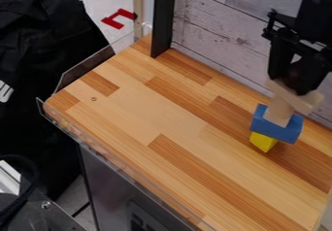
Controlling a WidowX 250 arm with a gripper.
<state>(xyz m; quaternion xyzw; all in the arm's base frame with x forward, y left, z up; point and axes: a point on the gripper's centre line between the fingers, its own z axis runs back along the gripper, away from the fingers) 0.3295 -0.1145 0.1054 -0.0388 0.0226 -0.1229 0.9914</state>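
"What is the camera view showing?"

"A striped wooden counter (172, 125) is running beneath a whitewashed plank wall (217, 24) at one o'clock, where a black gripper (299, 83) is hanging between two and three o'clock, against a pale wood crosspiece (303, 99). Whether it is clamping or merely touching, I cannot tell."

"How are the blocks likely handling?"

"Light and stiff, I'm judging, hardly fragile, the smooth faces perhaps slipping a little. The crosspiece is offering its opposite long sides, near the middle, as the best hold; any off-centre nudge could be toppling the rest."

"And their looks?"

"Between three and four o'clock, below the crosspiece, a plain upright block (280, 112) is standing against a broad, sharp-edged blue block (277, 125); a bright yellow block (262, 142) is peeking out underneath, one corner pointing toward six o'clock."
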